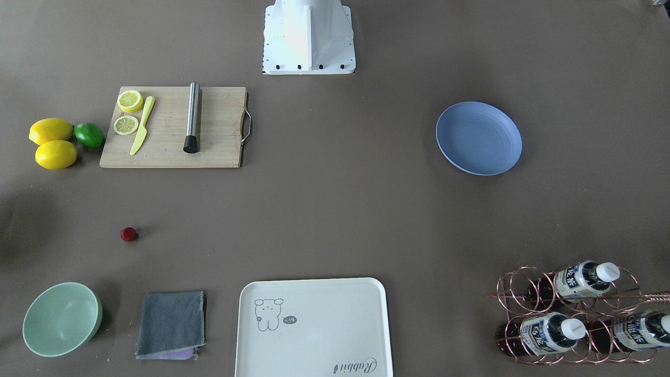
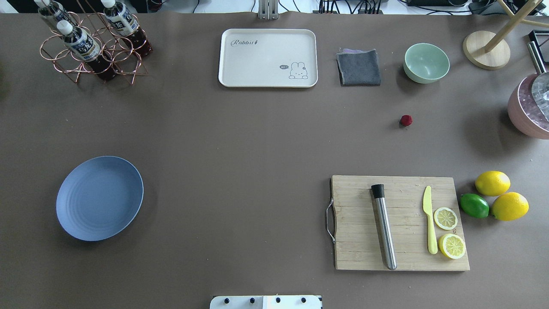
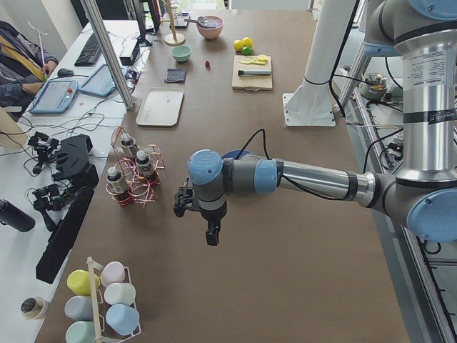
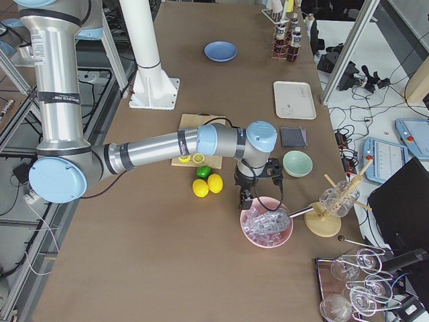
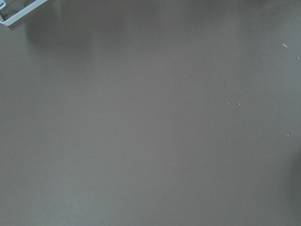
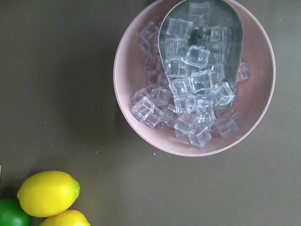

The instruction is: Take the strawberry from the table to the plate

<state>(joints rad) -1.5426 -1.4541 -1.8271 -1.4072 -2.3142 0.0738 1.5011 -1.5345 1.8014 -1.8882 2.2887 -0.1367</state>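
Note:
The strawberry (image 1: 129, 234) (image 2: 406, 120) (image 3: 207, 64), tiny and dark red, lies alone on the grey-brown table (image 2: 257, 150) between the mint bowl and the cutting board. The periwinkle plate (image 1: 479, 137) (image 2: 99, 197) (image 4: 220, 51) sits bare on the opposite half. Only the side views show the grippers. My left gripper (image 3: 212, 232) hangs above bare table past the plate's end; I cannot tell whether it is open or shut. My right gripper (image 4: 244, 201) hovers by the pink ice bowl (image 6: 195, 77), far from the strawberry, its state likewise unclear.
A bamboo cutting board (image 2: 401, 223) carries a steel muddler, a yellow knife and lemon slices. Two lemons (image 2: 502, 195) and a lime (image 2: 474, 205) lie beside it. A mint bowl (image 2: 426, 62), grey cloth (image 2: 359, 67), cream tray (image 2: 268, 57) and bottle rack (image 2: 92, 43) line the far edge.

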